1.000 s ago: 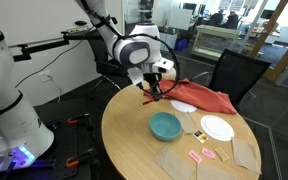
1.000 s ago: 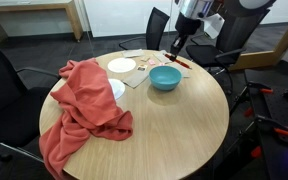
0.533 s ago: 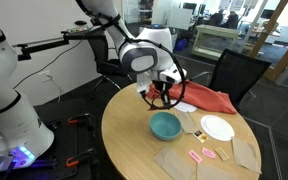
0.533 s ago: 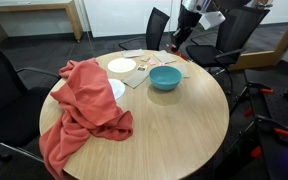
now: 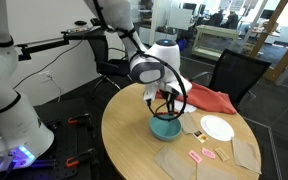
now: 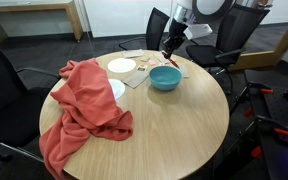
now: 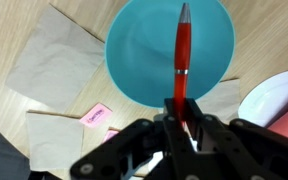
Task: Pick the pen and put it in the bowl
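One step left: with gripper pinching red pen over teal bowl, lower slightly, aim for centre, release well inside rim, off napkins.

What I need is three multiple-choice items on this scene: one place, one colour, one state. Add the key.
1. Where is the pen? A. on the white plate B. over the bowl C. on the red cloth
2. What colour is the bowl? A. teal B. yellow C. black
3. How is the gripper? A. open, empty B. shut on the pen C. shut on nothing
Key: 1 B, the wrist view shows it across the bowl's inside; 2 A, teal in every view; 3 B, it clamps the pen's end.
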Controlling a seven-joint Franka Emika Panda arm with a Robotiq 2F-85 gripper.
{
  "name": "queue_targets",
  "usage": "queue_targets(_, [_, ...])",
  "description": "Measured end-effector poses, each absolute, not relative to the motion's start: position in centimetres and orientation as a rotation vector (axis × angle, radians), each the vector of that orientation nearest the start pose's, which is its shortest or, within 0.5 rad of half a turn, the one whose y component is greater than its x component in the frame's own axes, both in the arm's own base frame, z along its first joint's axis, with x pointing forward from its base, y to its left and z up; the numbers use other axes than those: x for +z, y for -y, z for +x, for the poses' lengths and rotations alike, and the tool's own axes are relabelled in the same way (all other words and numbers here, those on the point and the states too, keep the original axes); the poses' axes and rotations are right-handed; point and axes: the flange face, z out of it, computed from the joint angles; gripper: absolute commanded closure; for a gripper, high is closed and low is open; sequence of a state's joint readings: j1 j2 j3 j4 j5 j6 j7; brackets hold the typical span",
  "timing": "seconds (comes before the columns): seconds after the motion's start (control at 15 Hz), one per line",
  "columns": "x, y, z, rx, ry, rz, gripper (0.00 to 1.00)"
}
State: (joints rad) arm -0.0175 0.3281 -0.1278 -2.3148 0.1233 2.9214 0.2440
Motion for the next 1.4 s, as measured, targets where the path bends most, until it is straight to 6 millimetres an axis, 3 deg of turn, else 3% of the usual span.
queue_targets(0.27, [20.5, 8.6, 55.7, -0.402, -0.771, -3.001, 0.96])
queue_targets(0.33, [19.9, 8.6, 56.0, -0.394, -0.771, -3.005, 0.87])
queue_targets(0.4, [19.3, 8.6, 56.2, -0.386, -0.775, -3.007, 0.60])
queue_targets(0.53, [18.5, 8.5, 56.7, -0.377, -0.796, -3.002, 0.52])
queue_targets(1.0, [18.3, 8.7, 57.4, -0.386, -0.835, -2.982, 0.01])
queue_targets(1.4, [18.3, 8.4, 57.5, -0.384, -0.840, -2.974, 0.00])
